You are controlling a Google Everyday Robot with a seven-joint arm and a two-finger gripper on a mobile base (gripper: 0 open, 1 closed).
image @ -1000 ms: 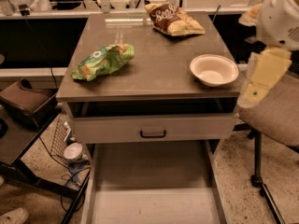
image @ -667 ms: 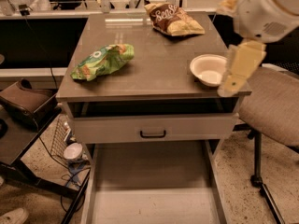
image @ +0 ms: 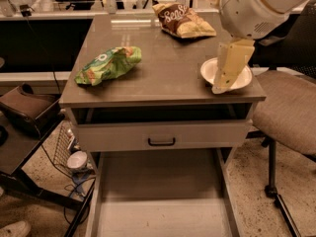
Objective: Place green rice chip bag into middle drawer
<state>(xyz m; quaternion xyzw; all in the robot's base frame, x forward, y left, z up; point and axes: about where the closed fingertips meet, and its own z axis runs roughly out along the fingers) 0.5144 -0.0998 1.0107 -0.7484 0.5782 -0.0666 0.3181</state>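
Note:
The green rice chip bag (image: 108,65) lies on its side on the left part of the grey tabletop (image: 168,68). The middle drawer (image: 158,201) is pulled out below the table, its pale floor bare. My gripper (image: 231,67) hangs from the big white arm at the upper right, pointing down over the white bowl (image: 243,81) at the table's right edge. It holds nothing that I can see. It is well to the right of the green bag, with most of the tabletop's width between them.
A brown-and-yellow chip bag (image: 185,19) lies at the back of the table. A closed drawer front with a black handle (image: 162,141) sits above the open drawer. A padded chair (image: 291,107) stands right; a low dark stand (image: 24,132) and a cup (image: 77,161) are left.
My arm has swung left from beside the table's right edge, so the gripper now hangs over the white bowl. The bags and drawer have not moved.

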